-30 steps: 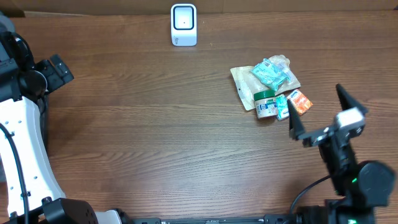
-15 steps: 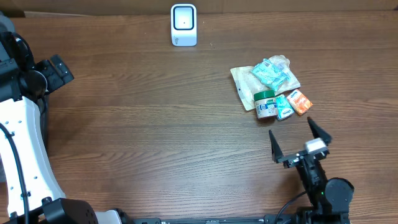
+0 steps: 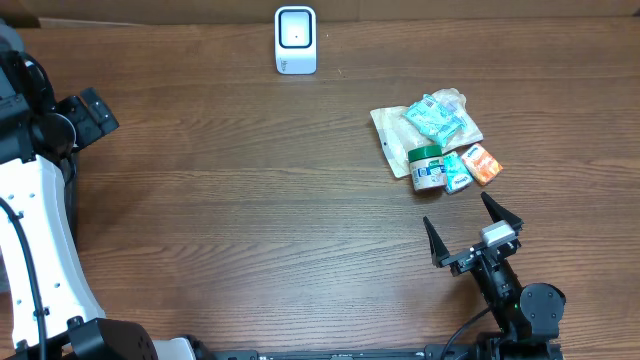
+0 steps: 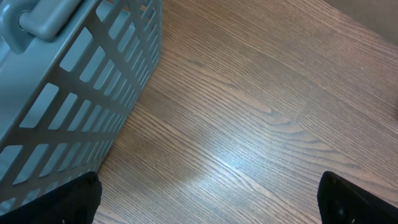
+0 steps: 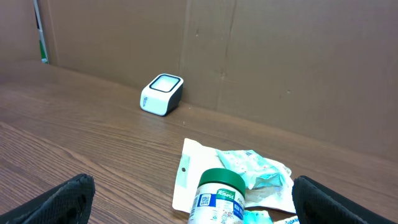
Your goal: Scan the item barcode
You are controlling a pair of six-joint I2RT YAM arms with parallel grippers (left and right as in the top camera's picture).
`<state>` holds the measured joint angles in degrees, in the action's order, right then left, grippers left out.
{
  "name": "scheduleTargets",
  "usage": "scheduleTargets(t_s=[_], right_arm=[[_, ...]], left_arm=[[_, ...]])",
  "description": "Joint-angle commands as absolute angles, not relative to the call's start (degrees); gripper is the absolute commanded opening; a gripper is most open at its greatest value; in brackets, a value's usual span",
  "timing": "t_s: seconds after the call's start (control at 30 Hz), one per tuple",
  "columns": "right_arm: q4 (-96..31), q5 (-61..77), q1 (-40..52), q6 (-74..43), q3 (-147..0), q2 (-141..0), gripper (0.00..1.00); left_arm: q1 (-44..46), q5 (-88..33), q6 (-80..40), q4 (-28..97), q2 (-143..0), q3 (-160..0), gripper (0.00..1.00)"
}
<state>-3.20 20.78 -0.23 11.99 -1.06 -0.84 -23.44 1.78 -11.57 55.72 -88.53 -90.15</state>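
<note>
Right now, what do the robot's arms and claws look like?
The left arm is white with black joints and a black cable over it. The right arm is black with a pale block. The left claw and right claw each have two black fingers.

Right arm [image 3: 525,305] sits at the near right of the overhead view, wrist stretched forward and angled slightly left. The right claw [image 3: 458,212] is spread wide, both dark fingers [image 3: 432,238] splayed apart with nothing between them. Left arm [image 3: 40,230], white-shelled with black joints, stands folded along the far left edge, partly cut off by the frame; left claw [image 4: 214,202] points downward, jaws fully parted and empty, only its two black fingertips [image 4: 78,199] showing in the bottom corners of its wrist view.
</note>
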Motion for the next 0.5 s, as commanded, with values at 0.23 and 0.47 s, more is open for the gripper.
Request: scheduleTargets(t_s=[0.23, 0.47], right_arm=[[-3.1, 21.1, 0.1, 11.8, -0.4, -0.2, 1.0], [-3.1, 21.1, 0.1, 11.8, -0.4, -0.2, 1.0]], left_arm=[[-23.4, 1.9, -10.7, 55.7, -88.8, -90.8, 1.0], [-22.4, 1.9, -10.7, 55.7, -86.7, -90.7, 1.0]])
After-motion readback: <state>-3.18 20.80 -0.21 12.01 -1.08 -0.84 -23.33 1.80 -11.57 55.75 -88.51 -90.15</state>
